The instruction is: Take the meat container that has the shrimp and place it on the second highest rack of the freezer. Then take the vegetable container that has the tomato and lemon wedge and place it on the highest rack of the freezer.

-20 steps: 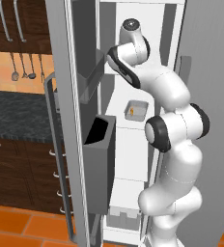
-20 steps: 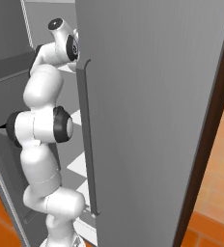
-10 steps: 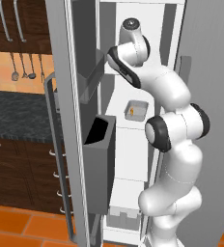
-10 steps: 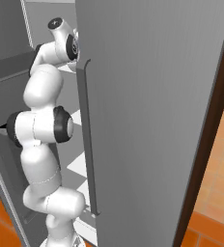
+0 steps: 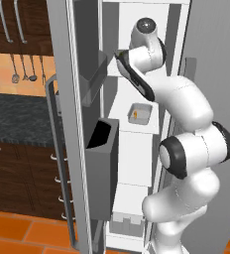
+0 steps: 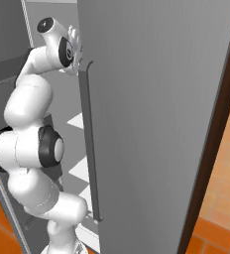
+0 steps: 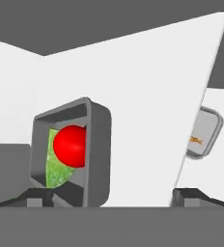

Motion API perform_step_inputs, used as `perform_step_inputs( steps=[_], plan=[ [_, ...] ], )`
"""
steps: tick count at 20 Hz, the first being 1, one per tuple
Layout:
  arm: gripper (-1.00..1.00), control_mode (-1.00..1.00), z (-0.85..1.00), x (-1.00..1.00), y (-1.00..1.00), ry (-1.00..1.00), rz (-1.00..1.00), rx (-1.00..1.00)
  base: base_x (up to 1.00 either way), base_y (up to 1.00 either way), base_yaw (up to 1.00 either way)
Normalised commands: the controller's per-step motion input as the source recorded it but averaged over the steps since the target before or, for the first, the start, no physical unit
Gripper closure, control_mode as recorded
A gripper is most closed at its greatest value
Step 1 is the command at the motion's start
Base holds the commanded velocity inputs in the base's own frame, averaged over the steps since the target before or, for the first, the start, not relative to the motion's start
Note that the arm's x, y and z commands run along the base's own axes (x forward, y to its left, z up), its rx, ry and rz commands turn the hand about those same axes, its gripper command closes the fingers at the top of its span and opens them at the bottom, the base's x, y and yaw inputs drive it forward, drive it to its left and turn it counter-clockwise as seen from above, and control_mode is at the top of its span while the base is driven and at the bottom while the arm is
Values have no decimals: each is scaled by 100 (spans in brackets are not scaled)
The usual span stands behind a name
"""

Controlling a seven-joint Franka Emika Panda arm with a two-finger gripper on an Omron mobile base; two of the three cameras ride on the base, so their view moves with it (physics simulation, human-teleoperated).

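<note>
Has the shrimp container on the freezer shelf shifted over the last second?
No. In the left base view the shrimp container sits at the same spot on its white shelf, just right of the grey door bin.

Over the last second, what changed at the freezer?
The white arm has shifted its pose inside the light-grey freezer, and the grey tray with the orange shrimp stays on its rack. The gripper, hidden earlier, now stands open at the grey container of red tomato and green wedge on the white shelf.
</note>
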Motion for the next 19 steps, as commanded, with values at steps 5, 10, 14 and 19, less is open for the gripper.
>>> perform_step_inputs(
  steps=[5,10,14,19],
  plan=[
    [-100,-100,-1,-98,-25,0,0,2,0,0,0],
    [-100,-100,-17,-100,-16,13,1,3,0,0,0],
    [-100,-100,-25,-100,2,16,1,1,0,0,0],
    [-100,-100,-9,-100,0,16,1,5,0,0,0]
  ],
)
